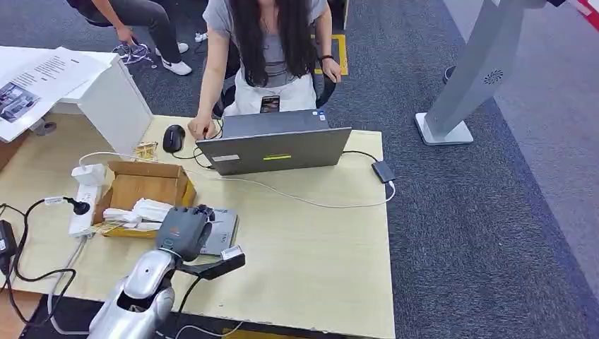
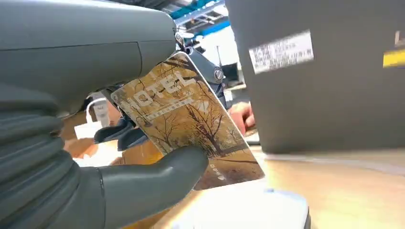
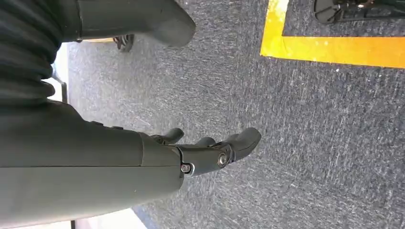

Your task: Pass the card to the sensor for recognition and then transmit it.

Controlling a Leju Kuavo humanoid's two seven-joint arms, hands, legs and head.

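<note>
Far left on the desk [image 1: 318, 240]: white power strip [image 1: 85, 201] with a black plug in it, cables trailing off the edge. Next, open cardboard box [image 1: 145, 187] with white packets inside. Left robot hand [image 1: 185, 232] sits just right of the box, over a grey flat sensor pad [image 1: 220, 229]; it is grasping the card [image 2: 188, 121], thumb pressed on the card's face, dark fingers behind it. Card is brown with bare trees and "HOTEL" print, tilted, held above the desk surface near the pad's pale edge [image 2: 258, 210]; whether card touches pad can't be told. Behind: black mouse [image 1: 173, 138] beside a person's hand [image 1: 198, 128], then grey laptop [image 1: 275, 145] with lid back toward robot, white cable running right to a small dark adapter [image 1: 383, 171]. Right robot hand [image 3: 210, 152] hangs over grey carpet [image 3: 310, 143] near a yellow floor line [image 3: 334, 47], released, fingers loosely apart, holding nothing.
</note>
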